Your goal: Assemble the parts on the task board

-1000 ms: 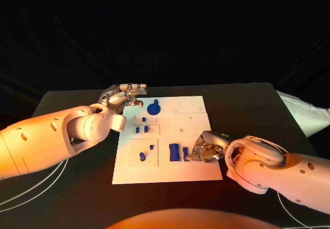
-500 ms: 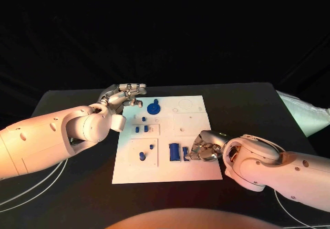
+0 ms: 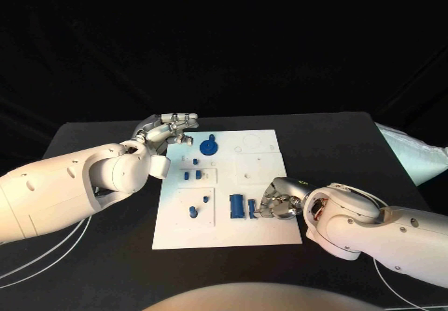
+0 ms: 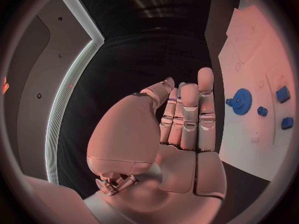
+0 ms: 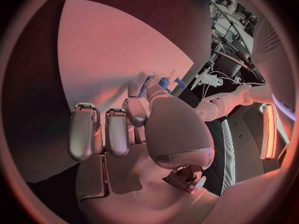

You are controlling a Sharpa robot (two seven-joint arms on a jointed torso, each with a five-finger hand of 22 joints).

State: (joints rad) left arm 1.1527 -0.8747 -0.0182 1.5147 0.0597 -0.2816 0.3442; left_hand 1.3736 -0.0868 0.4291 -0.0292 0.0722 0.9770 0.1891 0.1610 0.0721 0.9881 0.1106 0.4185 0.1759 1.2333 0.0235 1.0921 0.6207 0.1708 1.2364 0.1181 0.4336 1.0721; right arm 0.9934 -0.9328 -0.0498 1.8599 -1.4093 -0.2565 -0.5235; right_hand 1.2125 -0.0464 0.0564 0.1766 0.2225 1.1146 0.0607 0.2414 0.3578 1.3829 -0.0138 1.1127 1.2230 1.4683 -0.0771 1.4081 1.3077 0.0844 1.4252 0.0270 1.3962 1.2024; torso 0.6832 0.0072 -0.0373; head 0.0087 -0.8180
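Observation:
The white task board [image 3: 228, 227] lies in the middle of the table. On it are a blue gear [image 3: 207, 146], small blue pegs [image 3: 191, 175], another peg [image 3: 193, 211], a blue block [image 3: 237, 206] and a narrow blue part [image 3: 252, 208]. My right hand [image 3: 277, 199] sits on the board's right side, fingers curled, fingertips against the narrow part. The right wrist view has blue parts [image 5: 163, 83] at the thumb of that hand [image 5: 124, 129]; a grip is not plain. My left hand [image 3: 170, 129] hovers at the board's far left corner, fingers straight, holding nothing. The gear [image 4: 241, 101] lies beside this hand [image 4: 181, 119].
The black table [image 3: 355, 142] surrounds the board with free room on all sides. A white cloth bundle [image 3: 415, 155] lies at the table's right edge. White cables [image 3: 46, 256] run along the near left.
My right hand has barely moved, still against the narrow blue part. The left hand and the parts stay where they were.

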